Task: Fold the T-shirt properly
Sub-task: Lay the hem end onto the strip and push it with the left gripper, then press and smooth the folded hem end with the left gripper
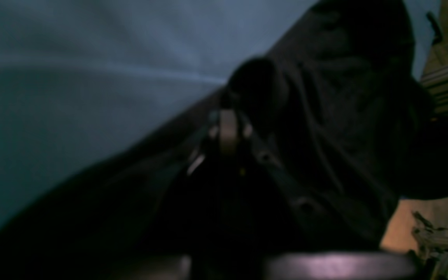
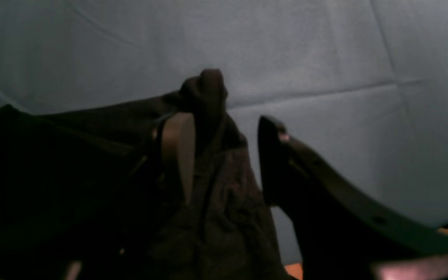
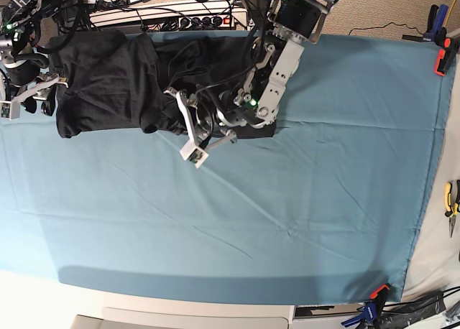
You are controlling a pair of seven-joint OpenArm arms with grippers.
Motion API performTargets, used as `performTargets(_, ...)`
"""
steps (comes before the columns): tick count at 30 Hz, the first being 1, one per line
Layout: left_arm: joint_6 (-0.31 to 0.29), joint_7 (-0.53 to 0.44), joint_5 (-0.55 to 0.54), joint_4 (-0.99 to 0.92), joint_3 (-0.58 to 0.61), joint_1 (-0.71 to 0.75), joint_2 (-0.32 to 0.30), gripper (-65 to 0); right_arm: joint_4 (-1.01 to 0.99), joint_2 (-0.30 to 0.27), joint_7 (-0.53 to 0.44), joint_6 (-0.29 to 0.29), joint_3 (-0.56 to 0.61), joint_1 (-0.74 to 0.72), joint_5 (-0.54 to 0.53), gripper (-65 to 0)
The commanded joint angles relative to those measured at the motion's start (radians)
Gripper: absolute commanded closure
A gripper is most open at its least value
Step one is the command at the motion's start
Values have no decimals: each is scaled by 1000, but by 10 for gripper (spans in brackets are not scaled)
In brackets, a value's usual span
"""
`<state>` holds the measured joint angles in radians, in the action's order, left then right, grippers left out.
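Black cloth, one T-shirt (image 3: 122,85), lies bunched along the far edge of one teal table cloth (image 3: 302,200), near cables (image 3: 165,16) behind. Of two grippers, the left gripper (image 1: 228,116) is clamped on the shirt's fabric, while the right gripper (image 2: 228,155) stands wide, fabric lying below its fingers (image 2: 181,151).

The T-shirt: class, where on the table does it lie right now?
In the base view, the T-shirt lies bunched along the far edge of the teal table cloth, toward the left, between the two arms.
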<state>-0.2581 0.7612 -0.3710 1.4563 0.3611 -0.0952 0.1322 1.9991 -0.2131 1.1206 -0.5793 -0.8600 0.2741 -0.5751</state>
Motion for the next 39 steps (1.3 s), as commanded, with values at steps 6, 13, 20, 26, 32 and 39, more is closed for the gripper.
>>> performTargets(6, 10, 93, 7, 16, 2, -53, 25, 0, 17, -17, -29, 1, -5, -5, -12, -268)
performTargets(13, 47, 272, 60, 16, 3, -54, 25, 0, 17, -17, -29, 1, -5, -5, -11, -268)
performTargets(20, 21, 267, -33, 53, 2, -55, 25, 0, 17, -17, -28, 1, -5, -5, -11, -268)
performTargets(26, 22, 260, 31, 87, 2, -58, 24, 0, 17, -17, -29, 1, -5, -5, -12, -268)
performTargets(32, 21, 287, -1, 119, -18, -54, -40, 0, 17, -17, -28, 2, -5, -5, -12, -268)
performTargets(39, -71, 309, -213, 201, -63, 11, -160, 0, 17, -17, -28, 1, -5, -5, -16, -268)
